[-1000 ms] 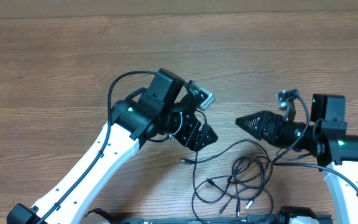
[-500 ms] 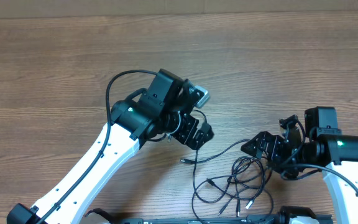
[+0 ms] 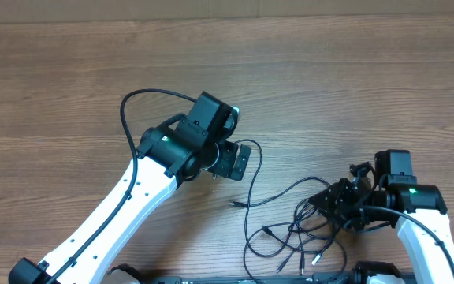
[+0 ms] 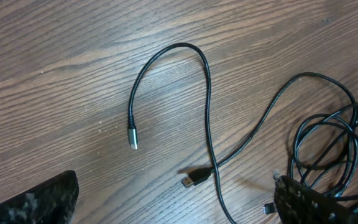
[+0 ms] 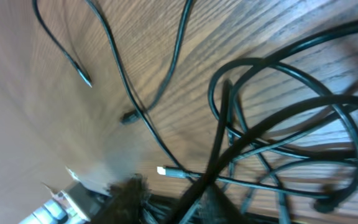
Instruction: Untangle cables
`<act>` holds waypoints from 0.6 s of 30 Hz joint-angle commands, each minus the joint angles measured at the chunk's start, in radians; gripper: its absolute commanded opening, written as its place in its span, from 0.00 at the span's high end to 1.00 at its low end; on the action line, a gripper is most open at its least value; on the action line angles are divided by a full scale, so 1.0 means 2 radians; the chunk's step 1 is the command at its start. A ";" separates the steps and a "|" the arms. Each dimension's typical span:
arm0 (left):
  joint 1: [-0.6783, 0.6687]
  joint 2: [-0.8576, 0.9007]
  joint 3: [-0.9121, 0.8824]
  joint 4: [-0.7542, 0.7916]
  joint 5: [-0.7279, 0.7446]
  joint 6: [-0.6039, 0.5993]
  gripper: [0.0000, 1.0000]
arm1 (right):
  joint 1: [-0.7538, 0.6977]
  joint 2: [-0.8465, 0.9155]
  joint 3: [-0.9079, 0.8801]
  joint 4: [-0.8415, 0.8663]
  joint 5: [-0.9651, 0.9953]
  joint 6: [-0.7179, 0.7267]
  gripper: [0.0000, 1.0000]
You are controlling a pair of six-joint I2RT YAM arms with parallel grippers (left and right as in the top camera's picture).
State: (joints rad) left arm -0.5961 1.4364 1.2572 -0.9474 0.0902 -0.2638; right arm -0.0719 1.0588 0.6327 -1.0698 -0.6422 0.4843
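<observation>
Several thin black cables (image 3: pixel 294 233) lie tangled near the table's front edge. One loose cord (image 4: pixel 207 93) arcs away from the tangle and ends in a silver-tipped plug (image 4: pixel 132 137). A USB plug (image 4: pixel 193 178) lies beside it. My left gripper (image 3: pixel 239 162) hovers over that cord's arc. In the left wrist view the left gripper (image 4: pixel 175 193) is open wide with nothing between its fingers. My right gripper (image 3: pixel 327 207) sits on the right side of the tangle. In the blurred right wrist view the right gripper (image 5: pixel 179 196) is closed around a black strand (image 5: pixel 225 124).
The wooden table (image 3: pixel 69 87) stretches bare to the back and left. A white-tipped plug (image 5: pixel 161 170) lies just ahead of the right fingers. The left arm's own thick black cable (image 3: pixel 144 99) loops above its wrist.
The right gripper dropped from above the table down onto the tangle and its jaws closed in. The left gripper turned and shifted slightly left, opening fully.
</observation>
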 commanded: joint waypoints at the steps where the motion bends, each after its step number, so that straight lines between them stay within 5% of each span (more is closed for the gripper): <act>1: -0.002 0.001 0.004 0.001 -0.011 -0.009 0.00 | -0.001 -0.003 -0.014 0.011 -0.005 0.022 0.96; 9: -0.002 0.001 0.004 0.001 -0.011 -0.009 0.00 | -0.001 -0.003 0.046 -0.004 0.003 0.019 0.96; 18: -0.002 0.001 0.004 0.001 -0.011 -0.009 0.00 | -0.001 -0.004 0.346 -0.041 0.017 0.009 0.96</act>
State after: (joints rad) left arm -0.5961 1.4364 1.2572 -0.9474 0.0765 -0.2638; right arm -0.0723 1.0634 1.1591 -1.1519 -0.6109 0.5117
